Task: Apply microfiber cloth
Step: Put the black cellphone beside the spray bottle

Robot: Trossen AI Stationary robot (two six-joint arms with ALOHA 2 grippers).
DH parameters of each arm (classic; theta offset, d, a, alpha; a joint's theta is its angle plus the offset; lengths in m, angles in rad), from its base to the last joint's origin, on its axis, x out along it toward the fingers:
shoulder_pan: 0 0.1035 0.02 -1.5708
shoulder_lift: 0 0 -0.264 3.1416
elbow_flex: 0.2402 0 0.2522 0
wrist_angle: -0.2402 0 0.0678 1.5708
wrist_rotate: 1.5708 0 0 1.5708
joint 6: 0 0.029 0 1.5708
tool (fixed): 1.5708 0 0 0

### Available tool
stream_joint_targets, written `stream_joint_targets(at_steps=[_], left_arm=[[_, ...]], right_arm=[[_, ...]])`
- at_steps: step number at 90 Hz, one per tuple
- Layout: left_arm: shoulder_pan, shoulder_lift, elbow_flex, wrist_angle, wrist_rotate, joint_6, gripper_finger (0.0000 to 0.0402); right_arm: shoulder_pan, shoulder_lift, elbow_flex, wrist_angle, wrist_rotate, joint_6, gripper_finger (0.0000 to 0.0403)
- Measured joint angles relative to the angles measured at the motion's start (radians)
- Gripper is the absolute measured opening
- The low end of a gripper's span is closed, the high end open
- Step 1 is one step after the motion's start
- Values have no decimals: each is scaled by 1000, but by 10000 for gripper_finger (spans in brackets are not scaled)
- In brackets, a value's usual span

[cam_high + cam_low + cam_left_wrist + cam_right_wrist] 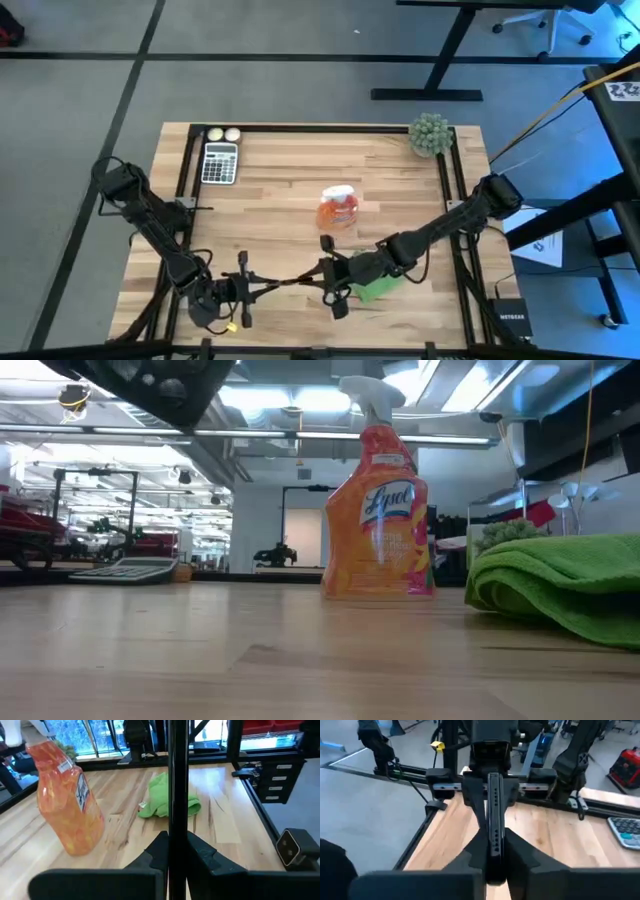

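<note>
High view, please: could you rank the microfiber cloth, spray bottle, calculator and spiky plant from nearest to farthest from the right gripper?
Measured from the right gripper, near the table's front edge:
1. Microfiber cloth, just to its right, partly under the arm.
2. Spray bottle, behind it at mid-table.
3. Calculator, back left.
4. Spiky plant, back right corner, only slightly farther than the calculator.

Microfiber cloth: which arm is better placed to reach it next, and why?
Probably right: the microfiber cloth lies just beside the right end effector, under that arm; the left end effector is farther off. Both grip a thin dark object.
</note>
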Motion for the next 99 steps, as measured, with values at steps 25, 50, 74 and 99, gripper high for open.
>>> stream_joint_targets(at_steps=[25,50,74,99], left_arm=[[5,-2,3,19,0,-20,30],[3,-54,1,-16,37,-28,124],[-1,-67,0,-29,49,-33,142],[-2,-67,0,-26,50,-70,143]], right_arm=[[27,-80,1,-202,42,31,12],[97,-185,0,-754,74,275,12],[140,-188,-49,-1292,314,518,12],[147,-193,-309,-1273,532,534,12]])
